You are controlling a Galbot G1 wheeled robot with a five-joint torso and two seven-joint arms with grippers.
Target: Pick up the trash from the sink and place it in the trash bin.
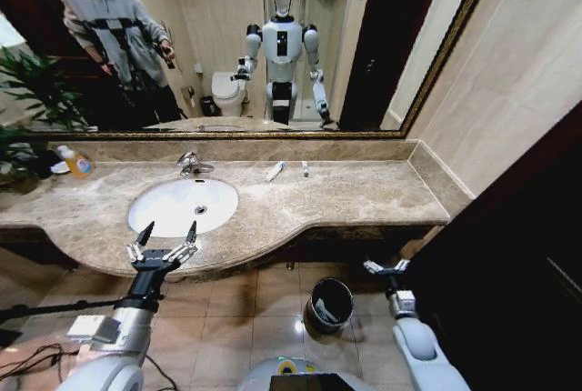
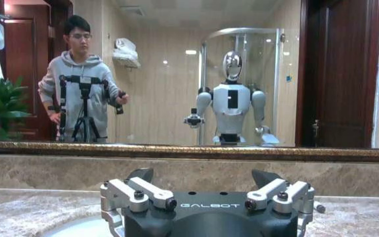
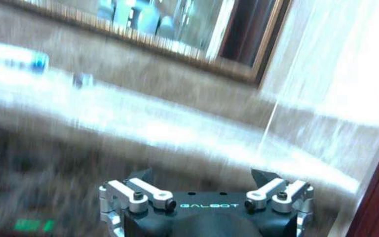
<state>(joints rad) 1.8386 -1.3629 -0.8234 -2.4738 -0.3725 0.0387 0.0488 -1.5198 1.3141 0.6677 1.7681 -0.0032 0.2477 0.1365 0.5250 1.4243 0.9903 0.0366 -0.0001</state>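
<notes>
Left gripper (image 1: 168, 232), seen from the head, hovers wide open and empty at the near rim of the sink (image 1: 162, 218). Right gripper (image 1: 386, 266) is at counter height, just in front of the counter edge, spread open and empty. Two bits of trash, a tube (image 1: 274, 171) and a stick (image 1: 305, 169), lie on the counter (image 1: 364, 195) far right of the tap (image 1: 190, 164). From the left wrist, the gripper (image 2: 204, 178) faces the mirror (image 2: 176, 74). From the right wrist, the gripper (image 3: 203, 177) points at the blurred counter (image 3: 143, 123).

Bathroom (marble sink (image 1: 155, 224), mirror (image 1: 227, 45))
</notes>
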